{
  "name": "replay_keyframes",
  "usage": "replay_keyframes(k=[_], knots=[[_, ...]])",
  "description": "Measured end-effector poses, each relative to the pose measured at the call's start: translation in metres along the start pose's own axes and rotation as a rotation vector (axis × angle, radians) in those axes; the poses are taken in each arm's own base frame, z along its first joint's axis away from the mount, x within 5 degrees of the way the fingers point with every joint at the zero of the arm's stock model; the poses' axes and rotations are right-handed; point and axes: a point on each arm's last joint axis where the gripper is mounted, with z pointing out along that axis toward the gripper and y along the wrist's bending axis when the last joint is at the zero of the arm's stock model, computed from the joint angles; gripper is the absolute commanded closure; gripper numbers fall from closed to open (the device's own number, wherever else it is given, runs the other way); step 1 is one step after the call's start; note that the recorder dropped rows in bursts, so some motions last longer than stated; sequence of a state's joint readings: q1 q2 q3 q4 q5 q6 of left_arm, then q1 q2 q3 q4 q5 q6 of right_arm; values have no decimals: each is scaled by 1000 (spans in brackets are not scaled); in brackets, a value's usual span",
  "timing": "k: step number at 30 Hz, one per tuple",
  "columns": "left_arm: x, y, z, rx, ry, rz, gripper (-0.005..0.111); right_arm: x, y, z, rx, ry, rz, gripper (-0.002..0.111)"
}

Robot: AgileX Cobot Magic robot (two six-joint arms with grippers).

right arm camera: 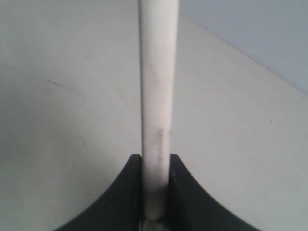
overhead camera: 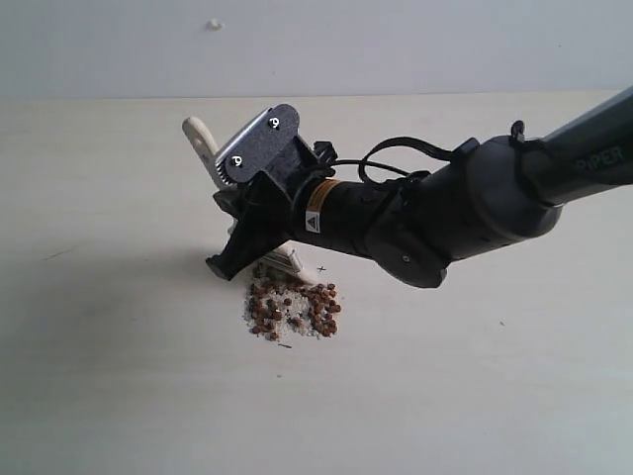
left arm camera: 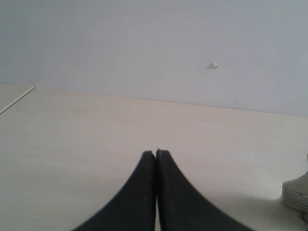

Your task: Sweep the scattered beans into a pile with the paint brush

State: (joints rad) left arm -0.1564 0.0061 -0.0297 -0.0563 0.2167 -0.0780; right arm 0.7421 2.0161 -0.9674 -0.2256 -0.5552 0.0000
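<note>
While brush (overhead camera: pixel 201 137) leans at the pile, beans (overhead camera: pixel 297 307) look mostly gathered

With the right gripper (right arm camera: pixel 156 161) clamped on the handle, the bristles slant down to the table (overhead camera: pixel 119 376) at the pile's edge and the handle tilts up and away, probably so a drag pulls strays inward. Beans lie in one loose clump just beside the bristles, with white grains mixed through. Left gripper (left arm camera: pixel 156 155) hangs over bare table, jaws pressed together and empty, likely parked clear of the stroke. Count: one brush, one pile, two grippers; beans several dozen, too small to tally exactly; no clear strays seen
</note>
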Motion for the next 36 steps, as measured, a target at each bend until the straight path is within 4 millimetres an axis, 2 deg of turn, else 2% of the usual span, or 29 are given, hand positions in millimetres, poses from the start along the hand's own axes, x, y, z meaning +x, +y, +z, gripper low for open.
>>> replay_keyframes(k=[5,11,14,18,22,28,31,32,36], knots=[[0,0,0,0,0,0,107,-18,-3,-11,17,-21,-73,108],[0,0,0,0,0,0,107,-55,-12,-36,82,-84,-26,108],[0,0,0,0,0,0,107,-60,-16,-45,110,-33,4,108],[0,0,0,0,0,0,107,-54,-20,-50,159,57,118,108],[0,0,0,0,0,0,107,-39,-24,-54,245,109,257,108],[0,0,0,0,0,0,107,-17,-33,-70,578,134,351,108],[0,0,0,0,0,0,107,-8,-26,-80,717,173,338,108],[0,0,0,0,0,0,107,-6,-18,-83,752,191,337,108],[0,0,0,0,0,0,107,-7,9,-83,717,177,364,108]])
